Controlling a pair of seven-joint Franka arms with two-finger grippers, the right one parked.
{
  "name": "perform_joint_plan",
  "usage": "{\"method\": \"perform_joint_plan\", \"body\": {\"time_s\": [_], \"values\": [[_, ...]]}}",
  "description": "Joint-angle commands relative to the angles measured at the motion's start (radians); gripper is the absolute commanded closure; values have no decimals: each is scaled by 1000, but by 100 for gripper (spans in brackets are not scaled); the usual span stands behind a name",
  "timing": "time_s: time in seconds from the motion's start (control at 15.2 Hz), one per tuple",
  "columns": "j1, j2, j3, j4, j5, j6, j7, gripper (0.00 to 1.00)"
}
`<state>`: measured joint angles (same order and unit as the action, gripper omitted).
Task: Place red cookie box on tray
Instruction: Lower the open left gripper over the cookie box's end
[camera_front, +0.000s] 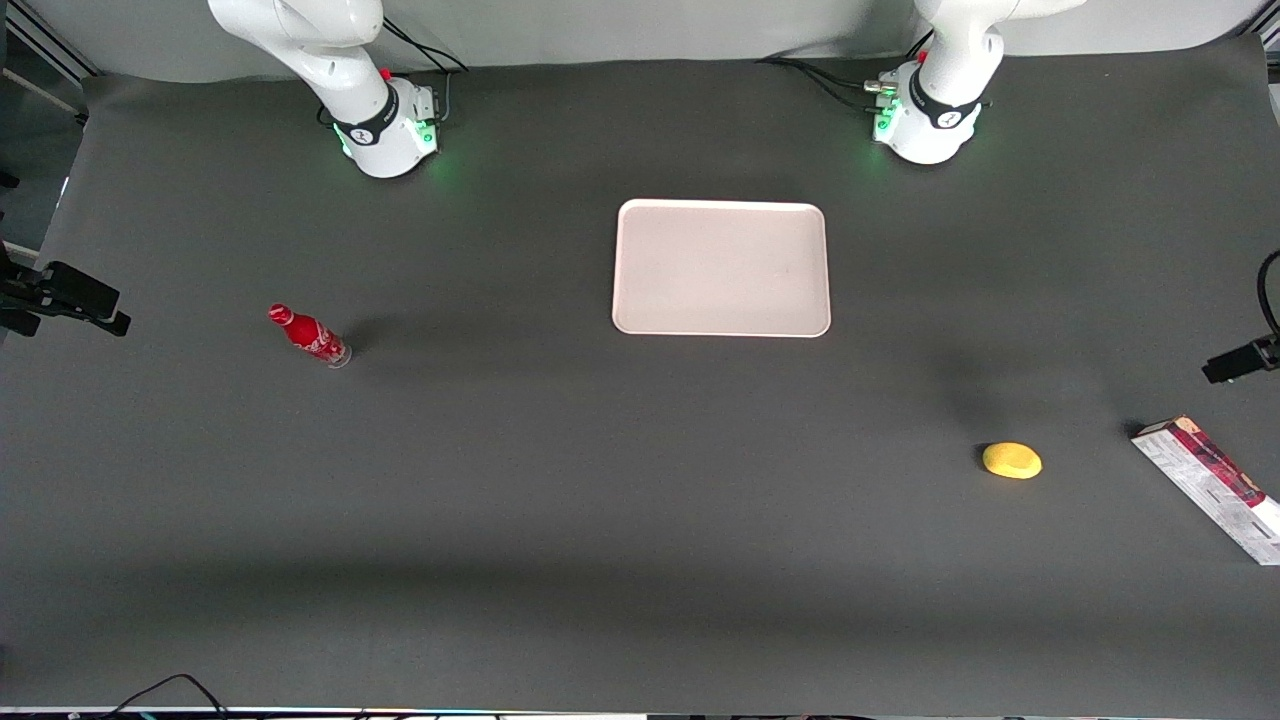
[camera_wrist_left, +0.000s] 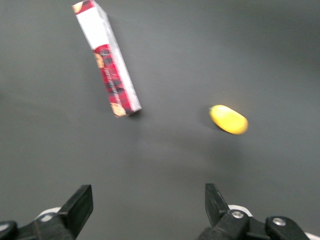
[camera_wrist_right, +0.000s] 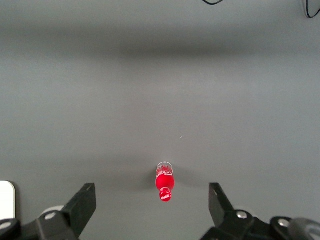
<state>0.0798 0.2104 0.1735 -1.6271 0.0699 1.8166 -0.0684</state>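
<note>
Below the spread, empty gripper (camera_wrist_left: 147, 210), well apart from it, the red cookie box (camera_wrist_left: 107, 60) lies flat beside a lemon (camera_wrist_left: 228, 119), one short end nearest the fingers, its long axis angled away.

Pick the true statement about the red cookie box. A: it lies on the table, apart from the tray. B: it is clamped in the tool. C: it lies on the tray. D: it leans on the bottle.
A: the red cookie box lies flat on the table near the lemon, far from the bare tray; the open tool hangs above the table, holding nothing.
</note>
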Motion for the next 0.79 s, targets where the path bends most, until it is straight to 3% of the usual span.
{"method": "perform_joint_plan", "body": {"time_s": [0.0,0.53,0.73], "values": [[-5,108,61,23,8,84,41,0],[90,303,67,15,-45,286,76,0],[138,375,67,15,-165,432,160,0]]}}
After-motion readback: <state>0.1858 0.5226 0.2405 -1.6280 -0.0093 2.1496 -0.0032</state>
